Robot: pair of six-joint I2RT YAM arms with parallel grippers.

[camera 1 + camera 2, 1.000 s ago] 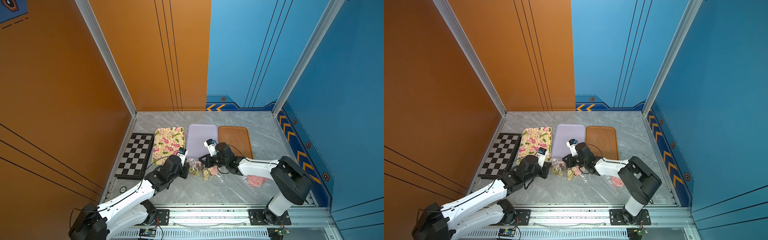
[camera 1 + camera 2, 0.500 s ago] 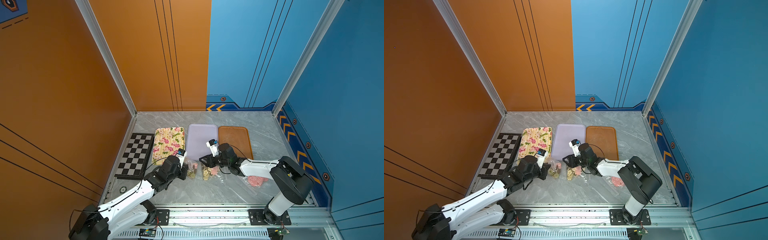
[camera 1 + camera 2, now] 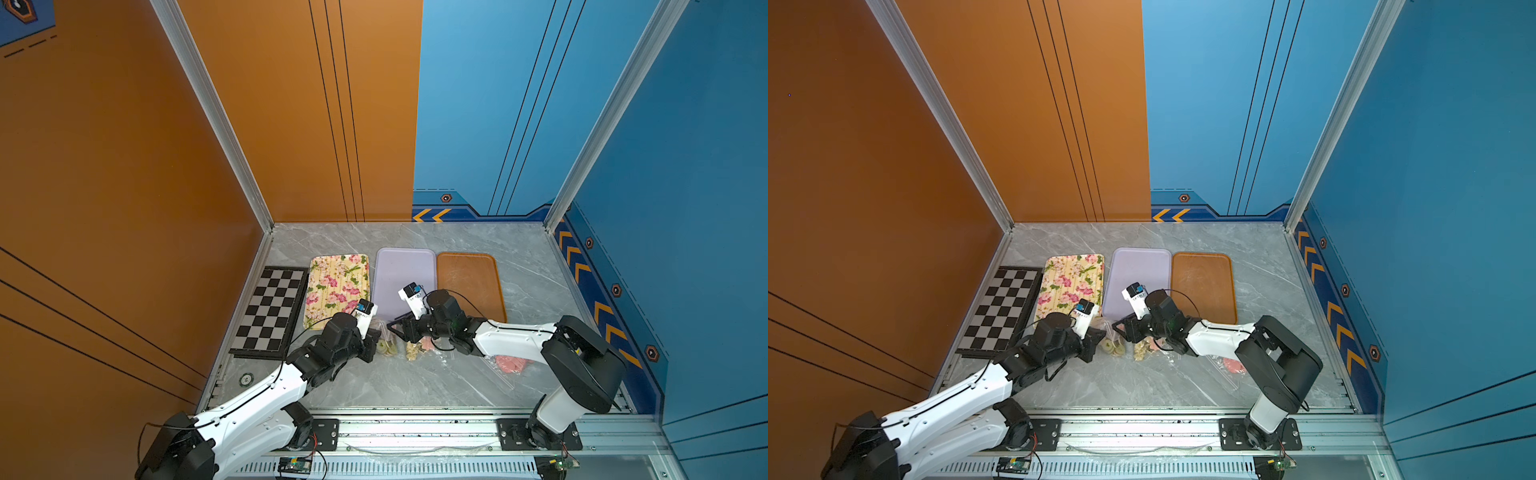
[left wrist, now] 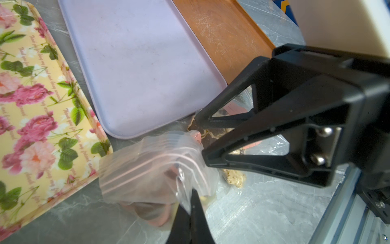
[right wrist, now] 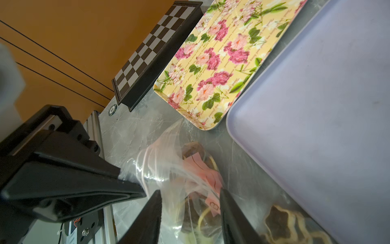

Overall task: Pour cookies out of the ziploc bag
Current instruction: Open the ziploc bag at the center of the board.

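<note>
Ziploc bag [image 4: 147, 169] lies on table [image 3: 395, 386], lower centre of top view, just below near edge of lilac tray [image 4: 137, 63], between my two grippers. Cookies [image 5: 202, 169] are inside it, none on tray. My left gripper [image 4: 191, 202] is closed, pinching bag film beside zip strip. My right gripper [image 5: 190, 191] has jaws apart, film between them, not clamped. Zip strip runs from left fingertips toward right gripper, so I judge right one nearer to opposite lip.
</note>
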